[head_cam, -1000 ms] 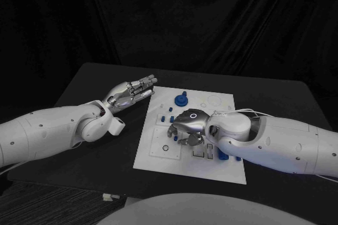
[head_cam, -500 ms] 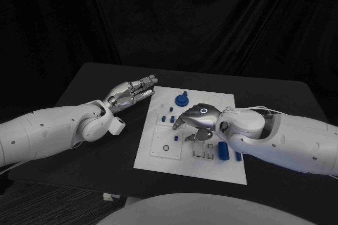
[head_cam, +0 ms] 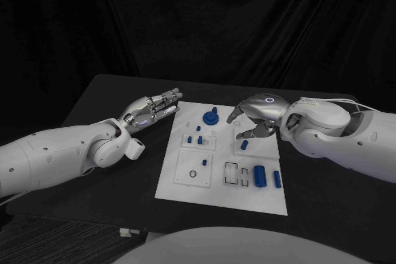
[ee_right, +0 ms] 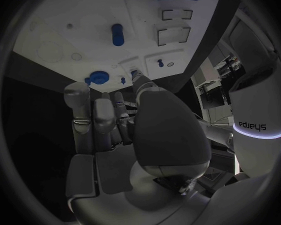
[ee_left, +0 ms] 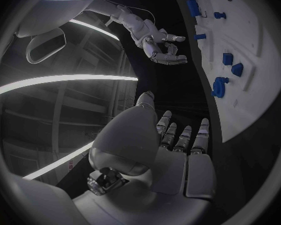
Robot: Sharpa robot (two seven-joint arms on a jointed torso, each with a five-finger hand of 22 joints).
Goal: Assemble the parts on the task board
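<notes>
Two silver hands hovering: right hand (head_cam: 257,119) above the far right part of the white rectangular task board (head_cam: 191,186), fingers curled downward, empty; left hand (head_cam: 153,108) flat beside the far left corner, fingers apart, empty. Small blue plastic parts (head_cam: 260,176) scattered across the board mid-table.

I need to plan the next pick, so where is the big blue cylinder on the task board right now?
In the head view the big blue cylinder lies on the task board near its near right corner, between an outlined slot and a slimmer blue part.
</notes>
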